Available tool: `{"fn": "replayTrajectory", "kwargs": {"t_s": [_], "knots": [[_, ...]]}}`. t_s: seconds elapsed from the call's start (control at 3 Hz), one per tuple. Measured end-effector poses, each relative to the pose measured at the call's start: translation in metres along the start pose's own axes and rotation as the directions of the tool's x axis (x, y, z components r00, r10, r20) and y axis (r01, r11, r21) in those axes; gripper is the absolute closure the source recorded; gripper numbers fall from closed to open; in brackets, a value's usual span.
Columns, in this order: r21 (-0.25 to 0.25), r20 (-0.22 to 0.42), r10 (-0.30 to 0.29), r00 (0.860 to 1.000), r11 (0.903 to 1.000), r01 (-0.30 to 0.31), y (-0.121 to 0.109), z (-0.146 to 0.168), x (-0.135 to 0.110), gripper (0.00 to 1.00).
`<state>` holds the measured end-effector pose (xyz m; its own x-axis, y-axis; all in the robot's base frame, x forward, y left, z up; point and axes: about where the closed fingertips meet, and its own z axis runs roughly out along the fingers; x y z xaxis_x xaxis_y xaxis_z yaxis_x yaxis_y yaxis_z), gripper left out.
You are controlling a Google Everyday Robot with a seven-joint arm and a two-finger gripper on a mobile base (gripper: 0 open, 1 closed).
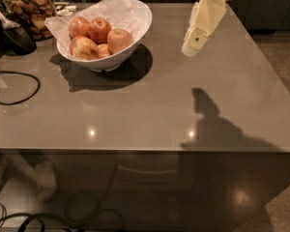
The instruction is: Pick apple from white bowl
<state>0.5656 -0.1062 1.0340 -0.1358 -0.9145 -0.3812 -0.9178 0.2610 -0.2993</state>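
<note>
The white bowl [141, 19], lined with crinkled white paper, stands at the back left of the grey table and holds several apples. The peach-orange apple [119, 39] lies at the right side of the pile. A redder apple [99, 28] with a stem dimple is behind it, and one with a pale yellow patch [84, 48] is at the front left. My gripper [191, 49] is a cream-coloured piece hanging from the white arm at the top right. It points down and left, above the table and to the right of the bowl, apart from it.
A glass jar of brown snacks [30, 6] stands at the back left next to a dark object [15, 37]. A black cable [17, 88] loops on the table's left. The table's front edge [145, 150] and right edge are near; the floor lies below.
</note>
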Motion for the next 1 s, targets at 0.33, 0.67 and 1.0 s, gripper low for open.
{"fn": "replayTrajectory", "kwargs": {"t_s": [0.33, 0.67, 1.0], "knots": [[-0.008, 0.011, 0.003, 1.000, 1.0000, -0.003, 0.001, 0.004, 0.000, 0.00], [-0.028, 0.005, -0.008, 1.000, 0.9996, 0.008, -0.008, 0.019, -0.016, 0.00], [-0.030, 0.030, -0.039, 0.999, 0.9988, 0.040, -0.011, 0.025, -0.040, 0.00]]}}
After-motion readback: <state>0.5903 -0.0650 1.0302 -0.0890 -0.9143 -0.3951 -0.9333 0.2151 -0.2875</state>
